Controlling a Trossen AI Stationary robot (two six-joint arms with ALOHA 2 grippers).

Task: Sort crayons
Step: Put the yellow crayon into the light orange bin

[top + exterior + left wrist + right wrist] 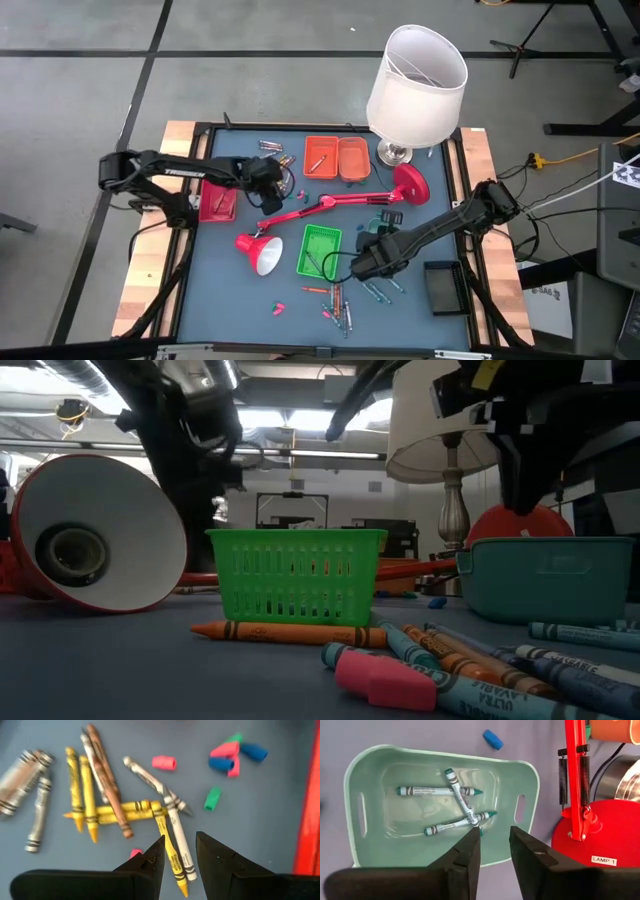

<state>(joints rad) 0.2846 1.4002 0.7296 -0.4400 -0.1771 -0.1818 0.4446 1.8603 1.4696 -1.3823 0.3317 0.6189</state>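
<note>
Far left, over a heap of crayons [100, 812] on the worktop [280, 825]: left tool [180, 852], fingers apart, holding nothing. Right under the gap, one yellow crayon [167, 845], touching a white crayon [172, 827] beside it. To do this step well: go straight down, put one finger on each side of the yellow one only, squeeze near its middle, lift slowly. Keep clear of the white one, or risk picking up both.

In the middle: a green basket [320, 250], with more loose crayons [340, 300] lying near the front edge.

On the right, just above the teal tray [365, 785]: right tool [495, 842], fingers apart too, empty. Three teal crayons [427, 791] lying inside, crossed over each other. Lift straight up from here, away from the red lamp [580, 780] close by.
</note>
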